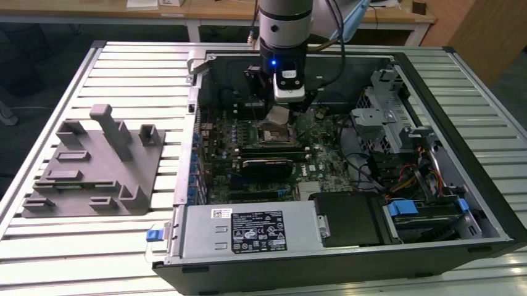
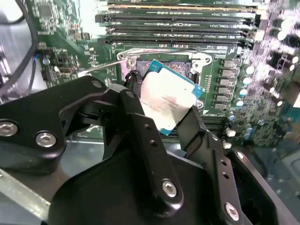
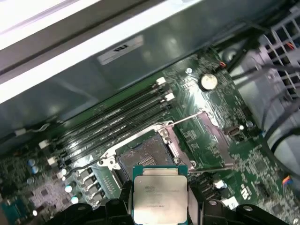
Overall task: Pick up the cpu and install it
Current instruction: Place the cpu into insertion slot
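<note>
The cpu (image 2: 165, 101), a flat square chip with a silver top and a blue-green rim, is clamped by its edges between my black fingers (image 2: 140, 126). My gripper (image 2: 161, 110) is shut on it. In the first wrist view the cpu (image 3: 159, 194) hangs just above and beside the open socket (image 3: 143, 157) on the green motherboard (image 3: 206, 136), apart from it. In the exterior view my gripper (image 1: 280, 114) and the pale cpu (image 1: 278, 115) hover inside the open computer case (image 1: 485, 203), right over the socket (image 1: 272, 133).
Memory slots (image 3: 117, 115) run alongside the socket, whose raised load plate (image 3: 201, 140) and lever stand open. A grey plastic fixture block (image 1: 91, 166) sits on the slatted table at the exterior view's left. A drive cage (image 1: 387, 117), cables and a power supply (image 1: 247, 231) crowd the case.
</note>
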`<action>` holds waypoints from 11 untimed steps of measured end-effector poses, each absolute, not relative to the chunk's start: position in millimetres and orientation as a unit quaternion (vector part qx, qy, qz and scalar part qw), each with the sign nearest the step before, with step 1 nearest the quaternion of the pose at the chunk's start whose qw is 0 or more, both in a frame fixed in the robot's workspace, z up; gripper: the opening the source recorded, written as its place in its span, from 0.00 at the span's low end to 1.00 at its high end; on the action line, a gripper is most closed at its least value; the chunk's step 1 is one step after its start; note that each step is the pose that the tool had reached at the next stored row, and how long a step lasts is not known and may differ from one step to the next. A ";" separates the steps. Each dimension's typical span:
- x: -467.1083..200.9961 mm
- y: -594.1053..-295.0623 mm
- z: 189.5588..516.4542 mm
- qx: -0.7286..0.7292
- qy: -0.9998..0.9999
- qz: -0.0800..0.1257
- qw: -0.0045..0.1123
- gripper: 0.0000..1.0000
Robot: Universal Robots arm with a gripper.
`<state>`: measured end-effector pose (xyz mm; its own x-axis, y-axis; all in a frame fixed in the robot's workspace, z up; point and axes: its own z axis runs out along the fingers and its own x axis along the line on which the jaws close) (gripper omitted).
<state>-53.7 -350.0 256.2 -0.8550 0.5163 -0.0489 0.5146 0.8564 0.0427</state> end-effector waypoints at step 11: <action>-53.7 -350.0 255.8 0.362 0.932 0.011 0.031 0.55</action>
<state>-53.7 -350.0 255.8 -0.7358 0.6754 -0.0489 0.6741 0.7374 0.0427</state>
